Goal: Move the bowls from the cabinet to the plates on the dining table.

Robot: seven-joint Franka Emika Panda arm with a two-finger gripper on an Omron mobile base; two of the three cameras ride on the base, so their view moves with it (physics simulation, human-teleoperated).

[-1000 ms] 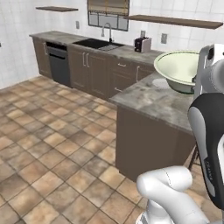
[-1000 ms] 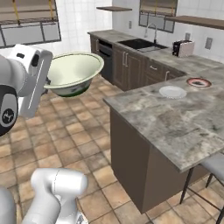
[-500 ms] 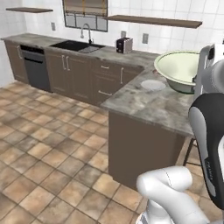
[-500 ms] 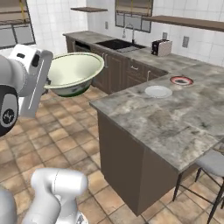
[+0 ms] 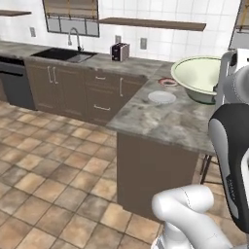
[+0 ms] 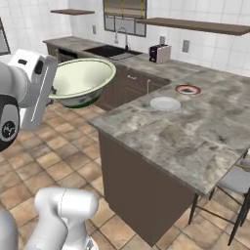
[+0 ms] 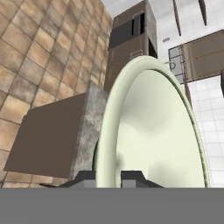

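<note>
My gripper [image 6: 52, 91] is shut on the rim of a deep cream-white bowl [image 6: 80, 80] with a greenish inside, held in the air on a slight tilt. From the left base the bowl [image 5: 197, 78] hangs in front of the dining table [image 5: 170, 121], with my gripper [image 5: 218, 87] at its right rim. In the hand view the bowl [image 7: 153, 131] stands edge-on above my gripper [image 7: 110, 177]. On the stone top lie a white plate [image 6: 165, 103] and a red-rimmed plate [image 6: 188, 89], the white one bare. A dark brown cabinet [image 7: 204, 54] shows far off.
The table's dark wooden base [image 6: 141, 190] faces me across tan floor tiles [image 5: 48, 170]. A stool [image 6: 237, 183] stands at its right side. Behind are low brown drawer units [image 5: 97, 92], a sink [image 5: 68, 54] and a toaster [image 5: 119, 51].
The whole picture has shifted, so the base has driven; the table and its plates now sit nearer and more central. The bowl stays in my grip, unmoved relative to the arm.
</note>
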